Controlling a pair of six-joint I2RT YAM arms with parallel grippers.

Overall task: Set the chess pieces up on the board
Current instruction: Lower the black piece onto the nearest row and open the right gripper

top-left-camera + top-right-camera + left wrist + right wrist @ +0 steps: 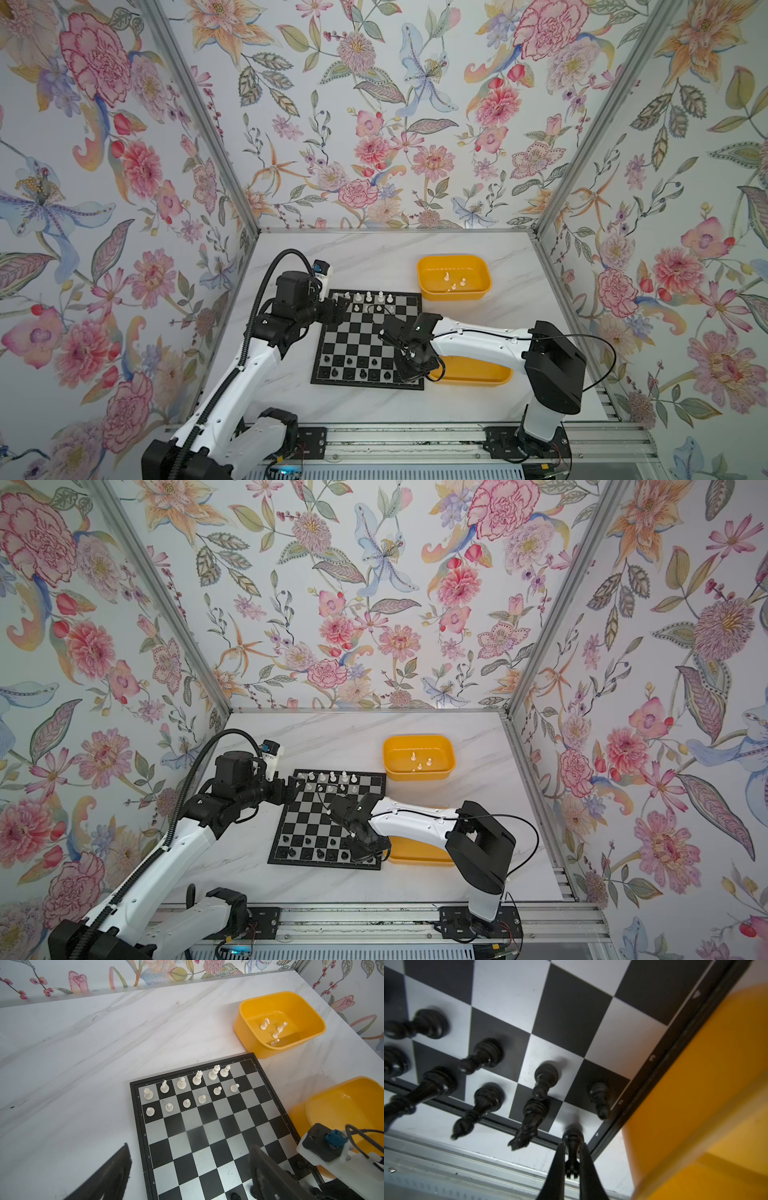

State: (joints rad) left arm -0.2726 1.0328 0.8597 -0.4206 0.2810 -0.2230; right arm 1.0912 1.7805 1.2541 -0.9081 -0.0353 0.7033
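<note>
The board [357, 336] [316, 820] lies mid-table in both top views. White chess pieces [368, 297] [197, 1079] fill much of its two far rows. Black chess pieces [353, 368] [485, 1053] stand on the two near rows. My right gripper [572, 1148] [409, 374] is shut on a black rook [572, 1138], whose base is over the silver square at the board's near right corner. I cannot tell whether it touches the square. My left gripper [189, 1146] [343, 309] hovers open and empty over the board's far left part.
A yellow tub [453, 296] [249, 1028] beyond the board's far right corner holds several white pieces [276, 1031]. A second yellow tub [478, 376] [695, 1084] sits right beside the board's near right edge, under my right arm. Flowered walls close in three sides.
</note>
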